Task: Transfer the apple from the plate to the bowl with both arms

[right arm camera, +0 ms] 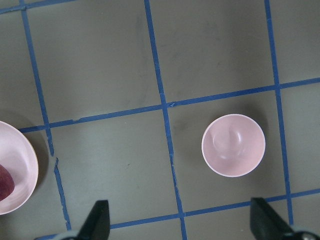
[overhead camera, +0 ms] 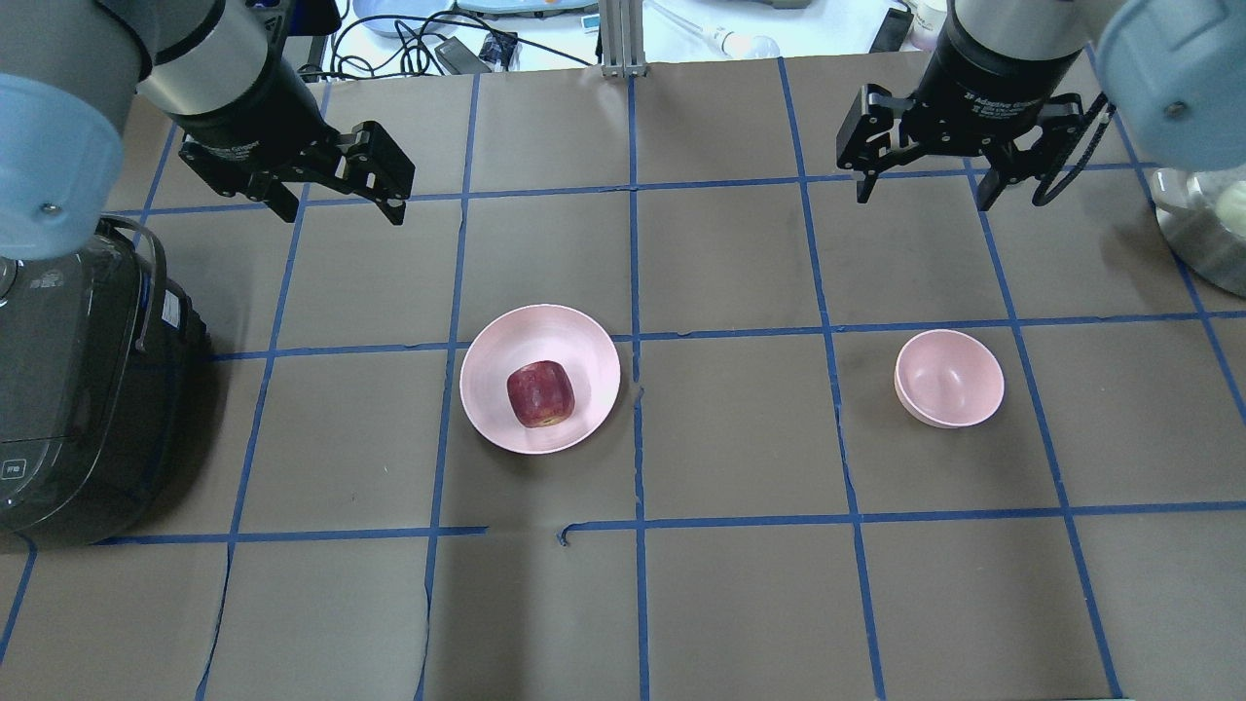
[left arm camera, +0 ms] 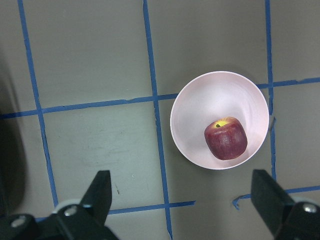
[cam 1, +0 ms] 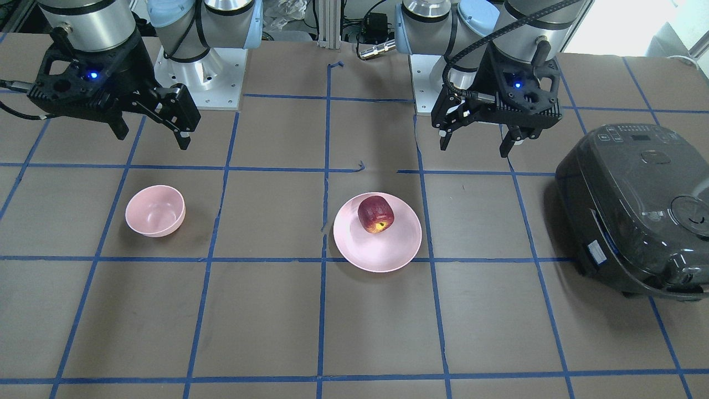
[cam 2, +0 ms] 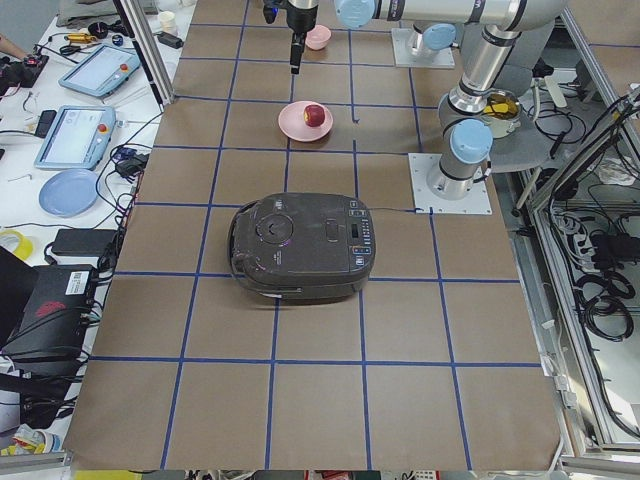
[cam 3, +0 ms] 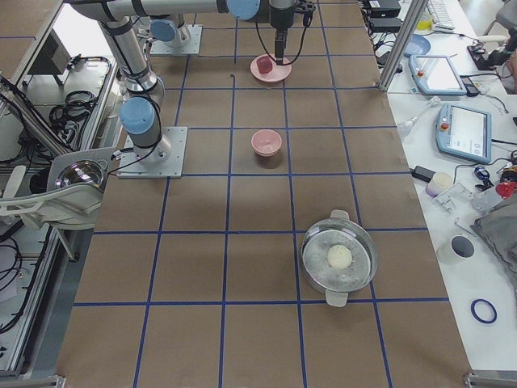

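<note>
I have the apple point(overhead camera: 540, 393) sitting on the plate point(overhead camera: 574, 336), a little off the plate's centre, with its yellow patch showing in the front-facing view. Nothing is touching it. The plate lies flat on the tabletop point(overhead camera: 740, 438), its rim just beside a crossing of the blue tape lines point(overhead camera: 725, 336).

My left tool point(overhead camera: 341, 200) hangs high above the tabletop, off to the robot's left of the plate and not over it. Its jaws are spread wide and hold nothing. From its wrist camera I see the plate and apple beyond the two fingertips point(left arm camera: 100, 192), well apart from them.

My right tool point(overhead camera: 925, 195) hangs at a similar height, far out on the robot's right of the plate. Its jaws are also spread wide and hold nothing.

The bowl point(overhead camera: 949, 378) stands upright, mouth up, well apart from the plate on that same right side and roughly level with it.

On the plate's other side, to the robot's left, sits a dark rice cooker point(overhead camera: 68, 389) with its lid down. A steel pot point(overhead camera: 1207, 234) stands past the bowl, farther from the plate.
</note>
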